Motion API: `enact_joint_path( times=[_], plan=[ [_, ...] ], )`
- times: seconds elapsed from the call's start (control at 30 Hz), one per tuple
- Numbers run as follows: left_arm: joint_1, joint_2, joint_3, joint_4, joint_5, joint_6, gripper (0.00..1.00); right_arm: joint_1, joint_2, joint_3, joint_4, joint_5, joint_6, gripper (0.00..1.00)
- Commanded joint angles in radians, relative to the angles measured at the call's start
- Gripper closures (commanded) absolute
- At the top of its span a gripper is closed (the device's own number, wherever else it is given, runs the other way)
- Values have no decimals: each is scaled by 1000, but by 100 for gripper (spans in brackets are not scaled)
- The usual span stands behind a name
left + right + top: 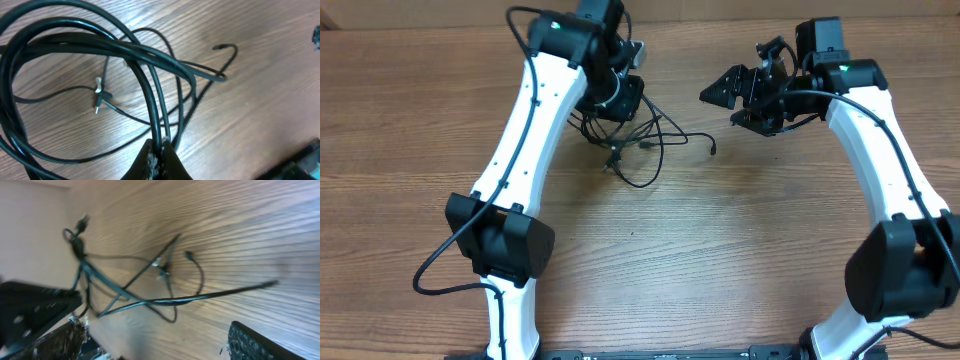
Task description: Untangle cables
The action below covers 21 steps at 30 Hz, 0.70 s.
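Plain wooden table (720,240). The left fingers (175,166) are clamped on a couple of strands of the cables (156,107), with the loops spilling out just ahead. The right fingers (260,342) are spread wide and empty, and the tangle lies ahead of them, not touching.

- Overhead: bright, even light from above. The table (720,250) is sharp throughout, and the arms (525,120) cast only faint, soft shadows.
- Left wrist: cables (150,55) are crisp at centre and softer toward 9 o'clock. There is a pale sheen on the wood at 1 o'clock, and thin shadows hug them.
- Right wrist: the whole frame is smeared by motion blur, with washed-out glare from 12 to 2 o'clock and dark, murky corners at 7 and 5 o'clock.
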Motion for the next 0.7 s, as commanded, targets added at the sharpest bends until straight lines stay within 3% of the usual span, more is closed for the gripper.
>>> enact_joint_path(
  times=[0.0,0.1,0.3,0.67],
  plan=[
    [37,-32,75,-13,120,80,96,36,-88,22,29,-87,-22,10],
    [51,-32,82,-9,134,80,96,81,-89,21,25,-28,15,12],
    [52,-32,82,-5,138,79,96,210,-28,17,31,269,196,13],
    [51,-32,82,-5,231,80,96,315,102,17,151,397,356,16]
  ],
)
